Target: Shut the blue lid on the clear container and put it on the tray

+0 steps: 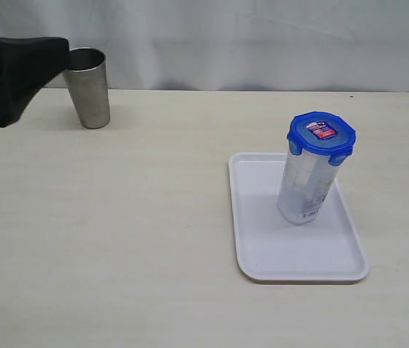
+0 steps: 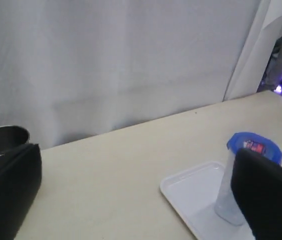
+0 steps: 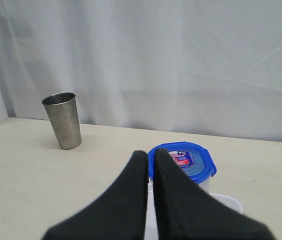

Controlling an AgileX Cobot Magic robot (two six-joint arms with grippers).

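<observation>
**Lid's on, container's on the tray – both arms off it**

The clear container (image 1: pixel 304 192) is standing upright on the tray (image 1: pixel 262 246), toward the back right part of it, with bare tray in front of it and to its left. The blue lid (image 1: pixel 321 135) sits on top of the container, sticker facing up. From the exterior view its flaps look folded down against the sides, though I can't swear each one is snapped. You can make out the white barcode label (image 1: pixel 311 213) low on the container wall.

Left fingers (image 2: pixel 8 192) are spread wide apart with nothing between them. In the left wrist view you just see counter (image 1: pixel 117 217) in the gap, and one finger partly covers the container. In the exterior view the black left arm (image 1: pixel 12 69) hangs over the back left corner, just beside the steel cup (image 1: pixel 89 87); I can't tell if it touches the rim.

Right fingers (image 3: pixel 131 200) are pressed together, gripping nothing – the lid shows right past their tips in the right wrist view, apart from them.

The cup stands upright, well apart from the tray. White curtain (image 1: pixel 226 36) behind it all.
</observation>
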